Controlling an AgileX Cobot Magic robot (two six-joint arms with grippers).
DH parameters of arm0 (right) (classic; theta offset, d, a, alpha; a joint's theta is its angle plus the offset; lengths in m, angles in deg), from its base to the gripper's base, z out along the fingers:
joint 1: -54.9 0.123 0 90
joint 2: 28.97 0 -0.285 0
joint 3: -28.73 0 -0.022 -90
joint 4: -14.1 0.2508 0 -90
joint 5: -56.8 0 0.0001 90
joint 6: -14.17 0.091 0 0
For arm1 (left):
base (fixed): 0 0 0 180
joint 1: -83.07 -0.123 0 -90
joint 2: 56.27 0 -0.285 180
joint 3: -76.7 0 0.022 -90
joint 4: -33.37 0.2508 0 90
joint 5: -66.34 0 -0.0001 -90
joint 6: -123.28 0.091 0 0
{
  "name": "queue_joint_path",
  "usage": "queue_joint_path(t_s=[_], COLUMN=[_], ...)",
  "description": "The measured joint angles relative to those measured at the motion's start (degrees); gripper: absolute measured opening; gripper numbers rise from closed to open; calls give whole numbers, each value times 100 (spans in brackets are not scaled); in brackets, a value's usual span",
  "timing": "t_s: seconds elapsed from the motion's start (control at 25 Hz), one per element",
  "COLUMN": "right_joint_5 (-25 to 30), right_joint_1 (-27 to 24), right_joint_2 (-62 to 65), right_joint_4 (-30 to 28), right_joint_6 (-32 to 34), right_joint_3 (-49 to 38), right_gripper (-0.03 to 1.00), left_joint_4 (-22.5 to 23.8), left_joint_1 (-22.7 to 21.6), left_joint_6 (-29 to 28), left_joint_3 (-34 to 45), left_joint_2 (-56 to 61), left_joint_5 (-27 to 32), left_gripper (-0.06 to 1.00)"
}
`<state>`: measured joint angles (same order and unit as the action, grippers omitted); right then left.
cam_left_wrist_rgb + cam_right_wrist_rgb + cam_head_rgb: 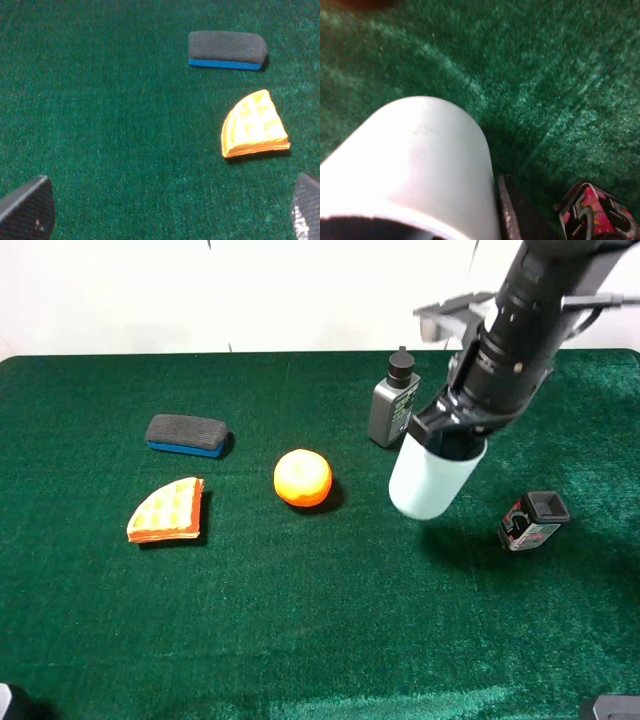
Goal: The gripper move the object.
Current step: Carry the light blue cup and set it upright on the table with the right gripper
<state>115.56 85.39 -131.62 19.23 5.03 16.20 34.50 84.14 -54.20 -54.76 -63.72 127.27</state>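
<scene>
Right claw (452, 432) grips the tilted cup (432, 480), clear of orange (302, 478) and small bottle (532, 520); left claw (166, 209) gapes wide over open bench (100, 125).

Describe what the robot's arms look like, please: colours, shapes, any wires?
The right arm is bulky and black, built of round ribbed rings, with a pale grey bracket beside it. The right tool is black and blocky. The left tool has dark fingers with a fine woven texture.

Bright light coming from 10 o'clock, shadows falling toward 4 o'clock; cup (415, 165) blurring, glaring in right wrist view.
</scene>
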Motion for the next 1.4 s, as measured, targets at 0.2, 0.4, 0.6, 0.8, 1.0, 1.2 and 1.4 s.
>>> queue_joint_path(t_s=[0.2, 0.4, 0.6, 0.8, 1.0, 1.2, 1.4], right_joint_5=[395, 627, 666, 593, 410, 264, 250], right_joint_1=[0, -35, -395, -971, -1491, -1947, -2271], right_joint_2=[0, 0, 0, 0, 0, 0, 0], right_joint_4=[-187, -513, -513, -513, -513, -513, -513], right_joint_6=[177, 284, 290, 295, 305, 305, 305], right_joint_3=[463, 661, 672, 672, 672, 672, 672], right_gripper=[1, 1, 1, 1, 1, 1, 1], left_joint_4=[0, 0, 0, 0, 0, 0, 0], left_joint_1=[0, 0, 0, 0, 0, 0, 0], left_joint_6=[0, 0, 0, 0, 0, 0, 0], left_joint_3=[0, 0, 0, 0, 0, 0, 0], left_joint_2=[0, 0, 0, 0, 0, 0, 0], left_joint_5=[0, 0, 0, 0, 0, 0, 0], left_gripper=[95, 95, 95, 95, 95, 95, 95])
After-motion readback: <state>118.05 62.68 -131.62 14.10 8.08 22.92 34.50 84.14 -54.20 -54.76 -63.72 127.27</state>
